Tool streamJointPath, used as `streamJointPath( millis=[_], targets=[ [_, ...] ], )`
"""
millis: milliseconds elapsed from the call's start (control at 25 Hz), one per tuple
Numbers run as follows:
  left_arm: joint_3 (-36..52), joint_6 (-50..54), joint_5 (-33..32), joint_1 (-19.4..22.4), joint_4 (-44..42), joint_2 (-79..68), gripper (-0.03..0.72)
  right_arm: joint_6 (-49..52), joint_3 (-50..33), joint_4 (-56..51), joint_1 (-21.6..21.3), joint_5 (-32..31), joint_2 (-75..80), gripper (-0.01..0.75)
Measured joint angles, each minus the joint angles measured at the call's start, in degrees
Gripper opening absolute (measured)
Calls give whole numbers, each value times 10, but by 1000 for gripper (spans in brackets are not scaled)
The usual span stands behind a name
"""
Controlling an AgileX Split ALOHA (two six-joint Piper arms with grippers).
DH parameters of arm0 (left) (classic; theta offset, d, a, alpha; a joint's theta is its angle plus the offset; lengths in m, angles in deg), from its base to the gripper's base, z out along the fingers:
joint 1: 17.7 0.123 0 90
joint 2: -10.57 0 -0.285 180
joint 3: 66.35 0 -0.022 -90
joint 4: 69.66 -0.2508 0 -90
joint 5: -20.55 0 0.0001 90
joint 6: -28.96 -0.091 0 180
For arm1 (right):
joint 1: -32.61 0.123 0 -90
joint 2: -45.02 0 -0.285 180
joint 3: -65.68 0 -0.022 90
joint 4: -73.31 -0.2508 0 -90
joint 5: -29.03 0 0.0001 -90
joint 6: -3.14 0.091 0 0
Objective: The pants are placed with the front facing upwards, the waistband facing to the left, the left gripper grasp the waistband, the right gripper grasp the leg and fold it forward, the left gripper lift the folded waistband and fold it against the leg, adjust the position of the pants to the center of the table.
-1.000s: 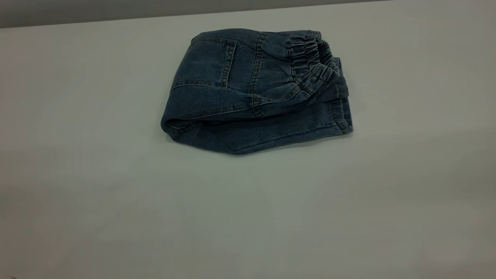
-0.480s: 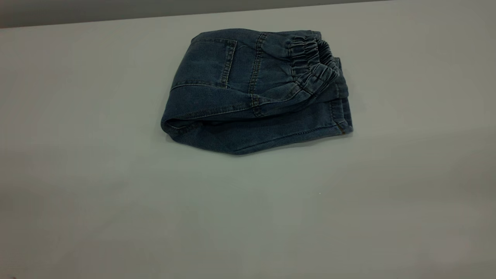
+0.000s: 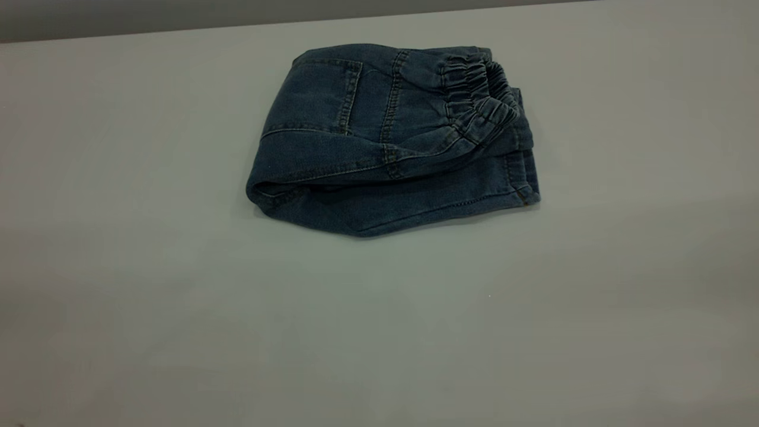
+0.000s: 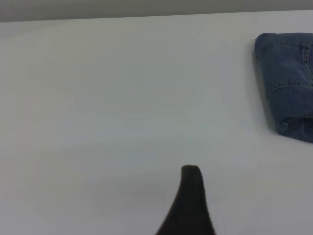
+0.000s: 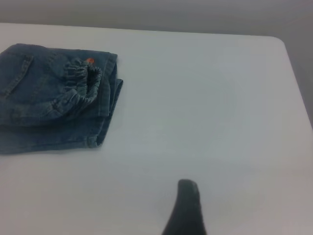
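Note:
The pants (image 3: pixel 385 142) lie folded into a compact blue denim bundle on the table (image 3: pixel 379 332), a little toward its far side. The gathered waistband (image 3: pixel 480 98) rests on top at the bundle's right end, over the leg layer. Neither gripper shows in the exterior view. In the left wrist view only a black tip of my left gripper (image 4: pixel 190 205) shows above bare table, well apart from the pants (image 4: pixel 288 83). In the right wrist view a black tip of my right gripper (image 5: pixel 187 208) hangs off from the pants (image 5: pixel 54 98) and waistband (image 5: pixel 83 88), touching nothing.
The table's far edge (image 3: pixel 178 26) runs behind the pants. A rounded table corner (image 5: pixel 281 41) shows in the right wrist view. Bare white surface surrounds the bundle on all sides.

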Motion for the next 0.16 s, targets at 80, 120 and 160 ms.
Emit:
streamJointPath(
  millis=[80, 120, 160],
  targets=[
    [0, 0, 0, 0, 0, 0, 564, 0, 0, 0, 0, 0, 0, 514],
    [0, 0, 0, 0, 0, 0, 564, 0, 0, 0, 0, 0, 0, 514],
    [0, 0, 0, 0, 0, 0, 564, 0, 0, 0, 0, 0, 0, 514]
  ],
)
